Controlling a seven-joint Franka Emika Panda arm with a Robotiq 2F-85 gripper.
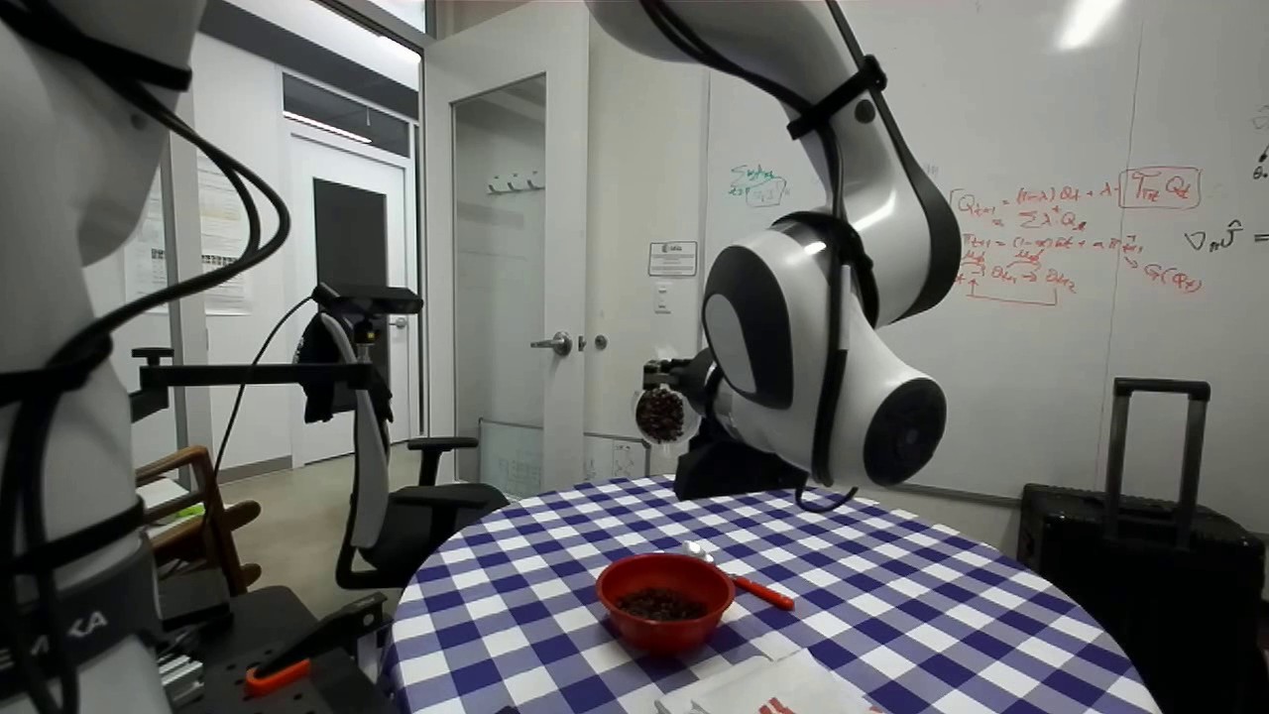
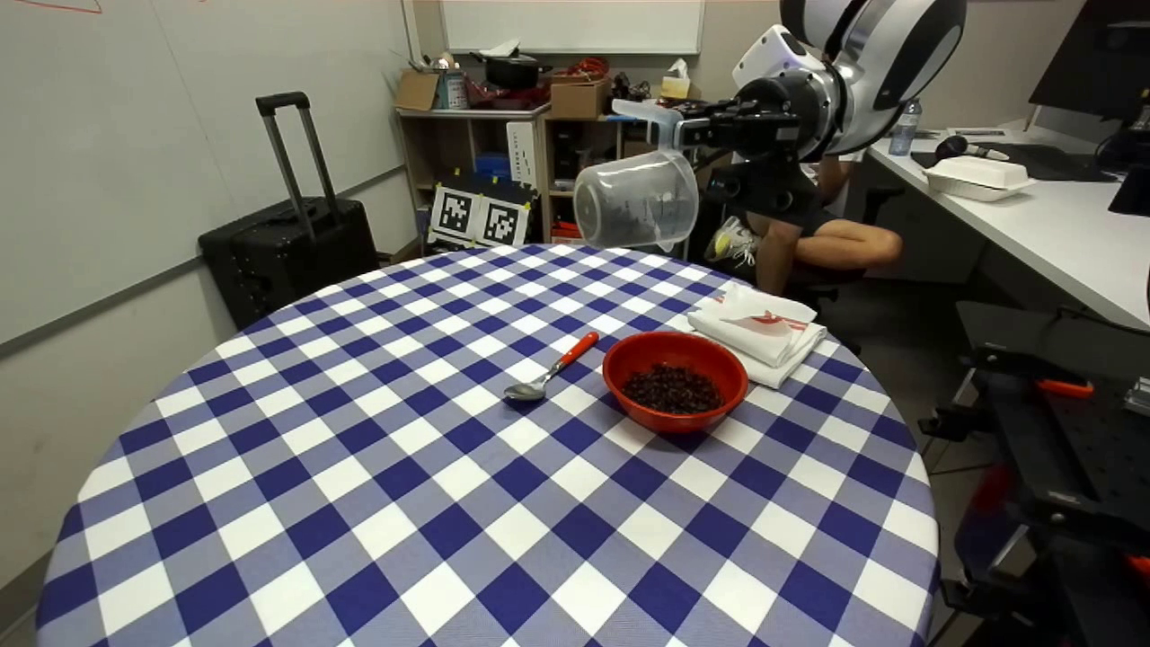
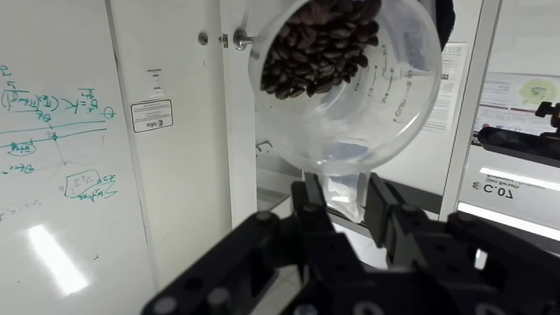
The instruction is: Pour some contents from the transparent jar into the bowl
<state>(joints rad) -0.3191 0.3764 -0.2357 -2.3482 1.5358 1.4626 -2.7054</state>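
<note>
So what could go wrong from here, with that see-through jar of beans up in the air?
The beans could rush out all at once, since the clear jar is already tipped well over.

Some might miss or bounce out, because the jar looks well above the red bowl; strays could hit the spoon or folded cloth nearby.

The jar might also twist or slip, as the gripper pinches it only by its handle.

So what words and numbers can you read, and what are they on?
"C.07" and, seemingly, "Glen Berseth": white panel, flipped in the wrist view.
"Mila": wall notice, flipped.
"CUP": transparent jar.
"KA": robot arm's base; letters before it partly hidden.
"Qt", boxed in red: whiteboard.
Too small or blurred: other jar marks, small print, posters, much whiteboard writing.
</note>
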